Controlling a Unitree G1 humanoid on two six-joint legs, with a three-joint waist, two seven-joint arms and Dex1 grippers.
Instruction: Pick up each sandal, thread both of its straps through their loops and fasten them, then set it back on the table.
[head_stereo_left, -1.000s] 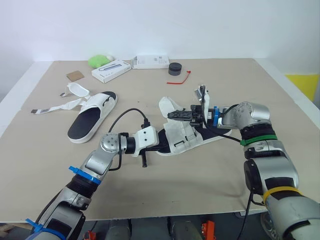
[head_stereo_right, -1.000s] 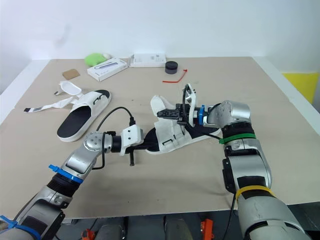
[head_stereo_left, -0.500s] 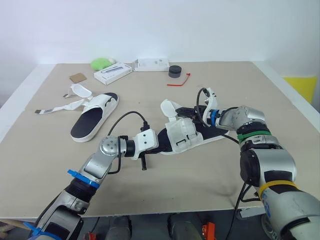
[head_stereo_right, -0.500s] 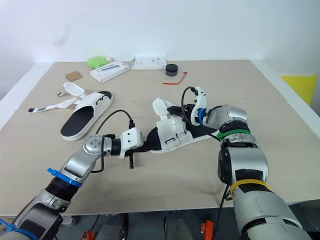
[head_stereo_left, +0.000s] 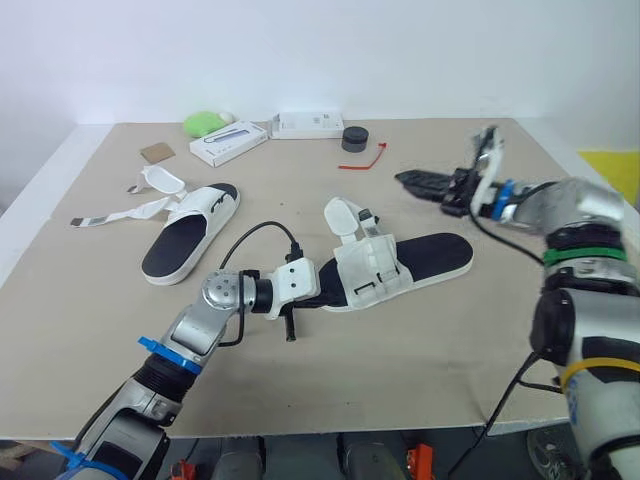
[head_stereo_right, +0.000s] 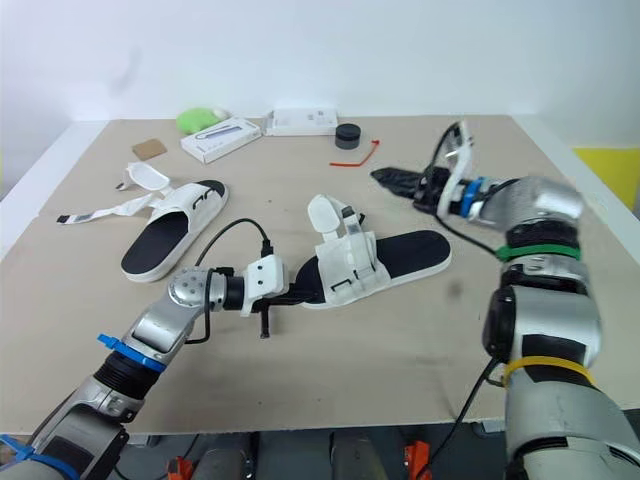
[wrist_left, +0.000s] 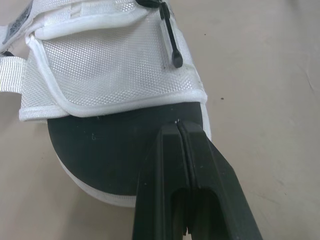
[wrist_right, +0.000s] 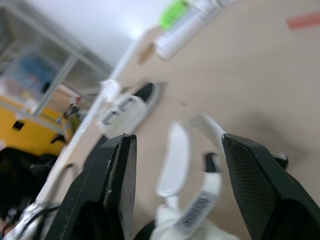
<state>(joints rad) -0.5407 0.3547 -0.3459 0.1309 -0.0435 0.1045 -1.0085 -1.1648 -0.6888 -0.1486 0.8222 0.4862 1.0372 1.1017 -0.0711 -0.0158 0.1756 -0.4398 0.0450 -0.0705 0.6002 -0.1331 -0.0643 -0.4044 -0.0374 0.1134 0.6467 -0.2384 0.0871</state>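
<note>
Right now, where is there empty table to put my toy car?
Bare: the front strip before the middle sandal, and the left corner near the other sandal. Crowded: the back, by the boxes and puck.

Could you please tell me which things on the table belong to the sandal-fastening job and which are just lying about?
For the job: near sandal, far sandal with loose straps, left gripper, right gripper.

Lying about: green lump, long white box, flat white box, dark puck, red tie, brown card.
</note>
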